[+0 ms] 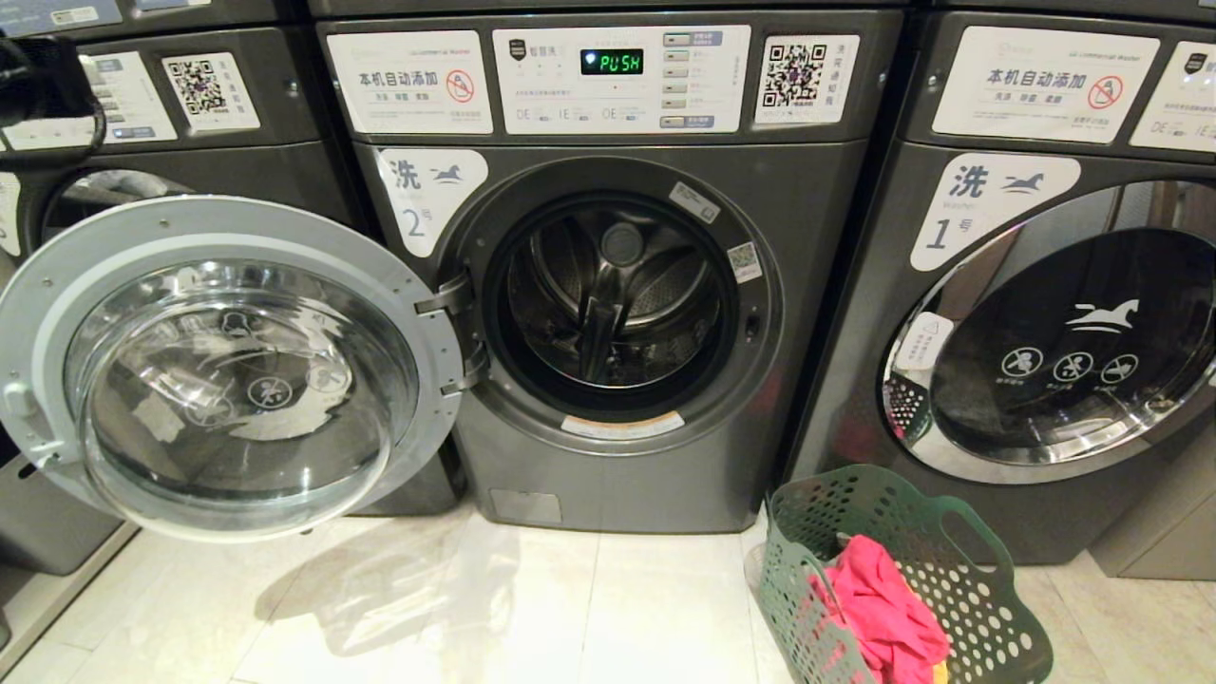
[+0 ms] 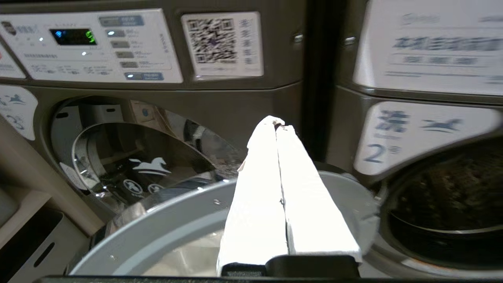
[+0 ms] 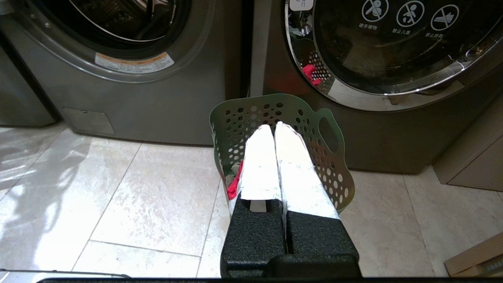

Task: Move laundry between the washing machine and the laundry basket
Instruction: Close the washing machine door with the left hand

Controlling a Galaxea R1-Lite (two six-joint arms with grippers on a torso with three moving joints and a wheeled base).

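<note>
Washing machine number 2 stands in the middle with its round door swung open to the left. Its drum looks dark, and no clothing shows in it. On the floor at the lower right sits the green perforated laundry basket, holding pink-red laundry. My left gripper is shut and empty, hovering over the open door's grey rim. My right gripper is shut and empty, pointing at the basket, where red laundry peeks out beside it.
Machine number 1 stands to the right with its door closed, right behind the basket. Another machine is on the left, behind the open door. Pale floor tiles stretch in front. A dark part of my left arm shows at the upper left.
</note>
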